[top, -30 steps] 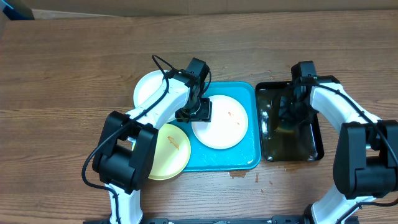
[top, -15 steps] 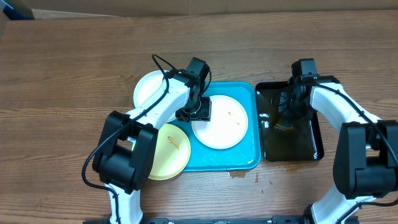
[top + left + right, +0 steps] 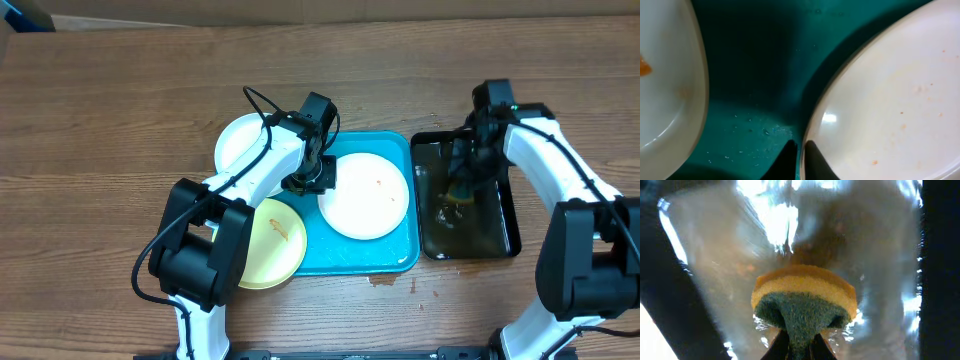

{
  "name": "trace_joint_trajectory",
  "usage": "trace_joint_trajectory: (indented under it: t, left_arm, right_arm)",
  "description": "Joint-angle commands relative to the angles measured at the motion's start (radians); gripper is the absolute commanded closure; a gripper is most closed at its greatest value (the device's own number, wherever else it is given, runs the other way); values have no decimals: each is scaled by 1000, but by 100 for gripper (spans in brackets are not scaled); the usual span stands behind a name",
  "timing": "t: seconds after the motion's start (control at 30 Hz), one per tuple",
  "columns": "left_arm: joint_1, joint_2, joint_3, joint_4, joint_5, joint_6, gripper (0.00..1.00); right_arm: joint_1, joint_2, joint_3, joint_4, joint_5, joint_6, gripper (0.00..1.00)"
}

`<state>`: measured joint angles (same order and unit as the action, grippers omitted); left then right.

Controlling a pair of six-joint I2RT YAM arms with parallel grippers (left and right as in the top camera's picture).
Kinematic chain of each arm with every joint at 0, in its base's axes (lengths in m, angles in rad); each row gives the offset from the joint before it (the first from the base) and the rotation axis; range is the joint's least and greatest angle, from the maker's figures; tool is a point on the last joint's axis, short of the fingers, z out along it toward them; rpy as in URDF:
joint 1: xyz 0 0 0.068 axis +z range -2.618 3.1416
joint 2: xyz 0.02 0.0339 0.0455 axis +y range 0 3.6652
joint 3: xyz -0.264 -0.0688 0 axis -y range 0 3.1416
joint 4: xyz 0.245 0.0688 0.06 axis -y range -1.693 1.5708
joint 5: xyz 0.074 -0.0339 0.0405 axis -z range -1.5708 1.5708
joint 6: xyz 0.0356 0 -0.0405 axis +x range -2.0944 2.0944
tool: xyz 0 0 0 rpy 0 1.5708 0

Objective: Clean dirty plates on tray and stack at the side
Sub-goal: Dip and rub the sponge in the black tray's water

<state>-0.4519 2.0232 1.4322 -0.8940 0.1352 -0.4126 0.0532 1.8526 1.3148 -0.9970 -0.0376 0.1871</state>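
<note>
Wood-grain table [image 3: 120,120] carries the turquoise tray [image 3: 350,262], where one white plate [image 3: 365,195] lies, faintly speckled orange, its left rim between the closing jaws of the left gripper [image 3: 800,152]. A second white plate [image 3: 240,140] lies beside the tray's far-left corner, and the pale yellow plate [image 3: 270,245] overlaps its near-left edge. Over the wet black tray [image 3: 500,235], the right gripper [image 3: 799,347] is clamped on a yellow-and-green sponge [image 3: 802,300].

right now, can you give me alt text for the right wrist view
The right gripper pinches a sponge, yellow with a green scouring face, over the wet, glinting floor of the black tray.
</note>
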Motion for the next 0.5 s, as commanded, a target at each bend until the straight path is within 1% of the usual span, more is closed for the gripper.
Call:
trace_joint_trajectory:
  t: [0.0,0.1,0.17,0.2,0.23,0.33,0.47]
  left_arm:
    - [-13,-15,3,2,-19,5,95]
    - [-13,-15,3,0,-19,5,91]
    - [-13,-15,3,1,-19,5,73]
    - [-13,-15,2,1,-19,5,69]
    - [-14,-15,0,1,-19,5,68]
    - [-14,-15,-16,9,-19,5,71]
    - [-14,-15,-60,44,-19,5,73]
  right_arm:
    - [-2,-66,41,-31,3,-4,96]
    - [-2,-77,41,-63,11,-5,96]
    - [-2,-77,40,-72,25,-5,96]
    - [-2,-77,39,-72,25,-5,96]
    - [-2,-77,39,-73,25,-5,96]
    - [-2,-77,39,-75,25,-5,96]
    - [-2,-77,39,-77,25,-5,96]
